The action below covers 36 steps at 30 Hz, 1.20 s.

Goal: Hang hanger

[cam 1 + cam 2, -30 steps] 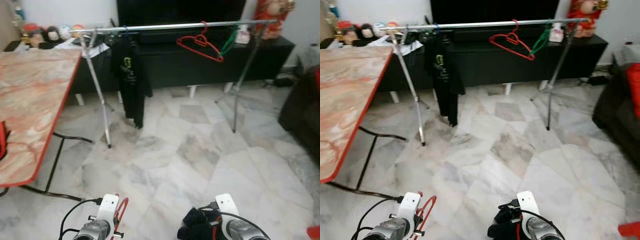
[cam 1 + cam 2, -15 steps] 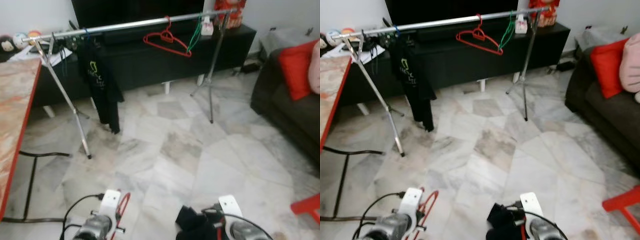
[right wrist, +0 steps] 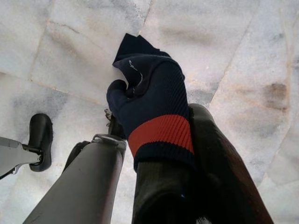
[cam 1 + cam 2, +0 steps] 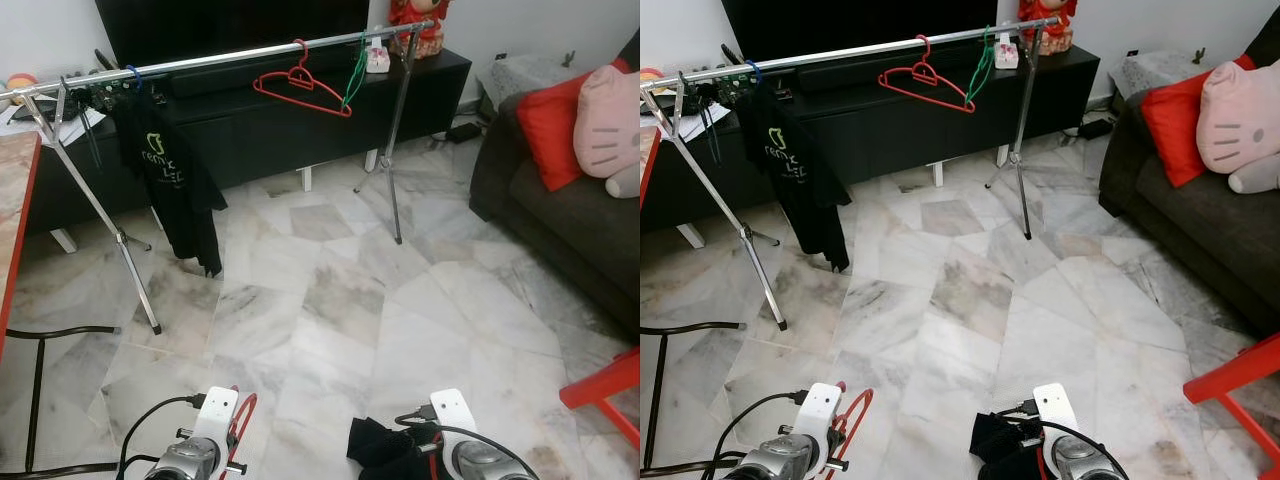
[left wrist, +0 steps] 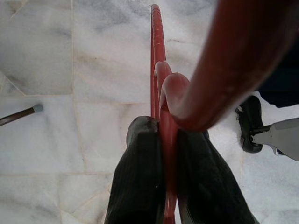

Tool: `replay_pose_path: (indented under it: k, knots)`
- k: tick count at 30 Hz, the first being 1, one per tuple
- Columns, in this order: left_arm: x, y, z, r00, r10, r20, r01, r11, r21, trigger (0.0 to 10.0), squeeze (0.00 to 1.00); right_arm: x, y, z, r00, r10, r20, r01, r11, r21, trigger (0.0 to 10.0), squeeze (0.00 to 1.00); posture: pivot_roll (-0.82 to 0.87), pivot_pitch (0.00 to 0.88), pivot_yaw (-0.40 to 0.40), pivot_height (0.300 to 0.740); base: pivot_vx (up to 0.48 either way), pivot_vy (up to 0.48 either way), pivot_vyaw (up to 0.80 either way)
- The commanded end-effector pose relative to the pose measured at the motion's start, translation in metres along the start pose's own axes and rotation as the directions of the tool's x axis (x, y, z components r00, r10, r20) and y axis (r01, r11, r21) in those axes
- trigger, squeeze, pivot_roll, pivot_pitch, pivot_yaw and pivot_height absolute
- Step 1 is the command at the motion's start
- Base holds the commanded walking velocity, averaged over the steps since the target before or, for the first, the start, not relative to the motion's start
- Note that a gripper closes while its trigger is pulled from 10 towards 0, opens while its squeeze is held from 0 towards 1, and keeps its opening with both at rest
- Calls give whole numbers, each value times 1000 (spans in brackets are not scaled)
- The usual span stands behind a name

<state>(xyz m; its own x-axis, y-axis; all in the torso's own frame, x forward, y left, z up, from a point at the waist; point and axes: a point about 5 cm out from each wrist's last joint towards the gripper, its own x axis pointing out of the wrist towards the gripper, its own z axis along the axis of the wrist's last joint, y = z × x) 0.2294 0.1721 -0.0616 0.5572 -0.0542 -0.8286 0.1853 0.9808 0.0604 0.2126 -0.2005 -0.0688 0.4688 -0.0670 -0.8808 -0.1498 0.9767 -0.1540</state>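
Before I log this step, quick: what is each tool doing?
Left tool: shut on the red hanger.
Right tool: shut on the dark garment with a red stripe.

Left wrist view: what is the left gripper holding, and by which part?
The left gripper pinches a red plastic hanger by a thin bar near its hook.

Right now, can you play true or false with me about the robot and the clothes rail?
1. The left gripper is shut on a red plastic hanger. True.
2. The right gripper carries a yellow towel. False: it carries a dark blue knitted cloth with a red stripe.
3. A black T-shirt hangs on the silver metal rail. True.
4. The rail has no hangers on it. False: a second red hanger and a green hanger hang there.
5. A red cushion lies on the dark sofa. True.
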Motion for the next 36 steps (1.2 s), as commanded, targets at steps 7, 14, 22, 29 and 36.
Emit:
replay_pose_path:
  k: [7,14,22,29,36]
  knots:
    - [0,1,-2,1000,2,-7,-1,1000,12,10000,0,0,-2,5,1000,-6,18,6,1000,4,10000,0,-11,0,6,740,0,0,0]
    - [0,1,-2,1000,3,-5,-3,1000,10,10000,0,0,-2,5,1000,-7,18,7,1000,3,10000,0,-10,0,7,740,0,0,0]
    - [0,1,-2,1000,3,-5,-3,1000,9,10000,0,0,-2,5,1000,-7,17,7,1000,2,10000,0,-9,0,7,740,-31,0,0]
    - [0,1,-2,1000,3,-5,-3,1000,8,10000,0,0,-2,5,1000,-7,17,6,1000,2,10000,0,-9,0,7,740,-268,0,0]
    - [0,1,-2,1000,3,-4,-3,1000,8,10000,0,0,-2,5,1000,-7,18,7,1000,3,10000,0,-8,0,5,740,-284,0,0]
